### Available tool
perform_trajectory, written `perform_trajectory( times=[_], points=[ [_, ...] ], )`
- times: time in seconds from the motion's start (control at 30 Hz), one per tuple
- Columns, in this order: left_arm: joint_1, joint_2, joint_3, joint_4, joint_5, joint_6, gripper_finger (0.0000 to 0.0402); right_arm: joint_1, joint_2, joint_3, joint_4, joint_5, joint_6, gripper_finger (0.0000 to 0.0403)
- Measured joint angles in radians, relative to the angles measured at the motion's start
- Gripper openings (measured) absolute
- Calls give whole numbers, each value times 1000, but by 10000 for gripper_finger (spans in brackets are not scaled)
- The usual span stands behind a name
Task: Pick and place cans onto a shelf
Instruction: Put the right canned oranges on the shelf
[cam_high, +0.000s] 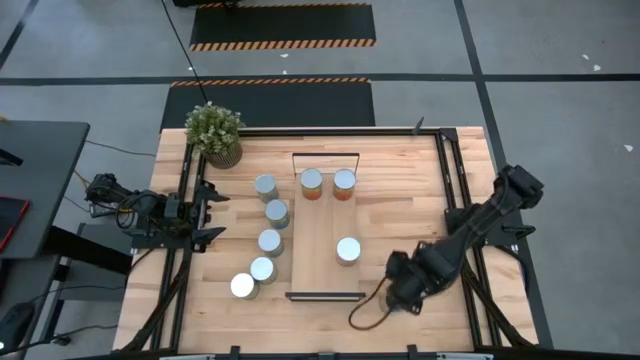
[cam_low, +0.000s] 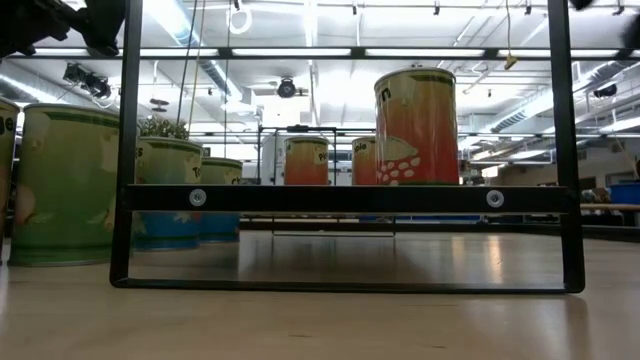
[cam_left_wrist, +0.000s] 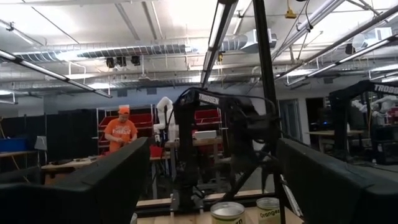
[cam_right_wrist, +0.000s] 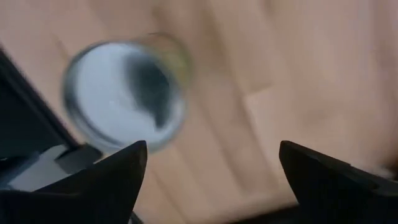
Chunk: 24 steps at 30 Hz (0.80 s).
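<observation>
- Table (cam_high: 420, 200): wooden top, carries everything below.
- Shelf (cam_high: 325, 225): long light-wood board lying mid-table, black bar frames at both short ends. Low view looks straight through the near frame (cam_low: 345, 198).
- Right arm: comes in from the table's right edge, bent toward the shelf's near end. Right gripper (cam_high: 398, 290) sits just right of that near end, off the board. Fingers spread and empty in the right wrist view (cam_right_wrist: 211, 180), nothing between them; a can top (cam_right_wrist: 124, 93) shows blurred past them.
- Left arm: parked at the table's left edge, well apart from the shelf. Left gripper (cam_high: 212, 210) spread open, empty, pointing toward the shelf.
- Plant (cam_high: 214, 130): potted, at the far-left corner beyond the shelf.
- Cans on shelf: three. Two at the far end, side by side (cam_high: 311, 182) and (cam_high: 344, 182), orange sides. One (cam_high: 348, 249) nearer the near end, right half of the board.
- Cans off shelf: five in a loose row on the table just left of the shelf, from (cam_high: 265, 186) down to (cam_high: 242, 286). Green sides in the low view (cam_low: 65, 185).
- Person (cam_left_wrist: 120, 132) in an orange top, in the room behind, left wrist view only.
</observation>
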Motion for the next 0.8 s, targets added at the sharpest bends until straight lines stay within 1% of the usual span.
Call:
perform_trajectory(
  times=[0.1,0.3,0.47,0.6,0.67,0.73,0.8],
  points=[
    [0,0,0,-2,0,-6,357,30,20,-34,109,-3,35,373],
    [0,0,0,-5,0,-3,357,63,73,-24,141,-72,67,373],
    [0,0,0,4,0,34,357,59,75,-5,99,21,103,373],
    [0,0,0,10,0,56,357,29,78,-6,-5,122,116,373],
    [0,0,0,9,0,57,357,1,78,-3,-45,115,130,373],
    [0,0,0,9,0,59,357,-20,77,2,-50,94,130,373],
    [0,0,0,9,0,64,357,-35,74,26,-34,126,140,373]
  ],
)
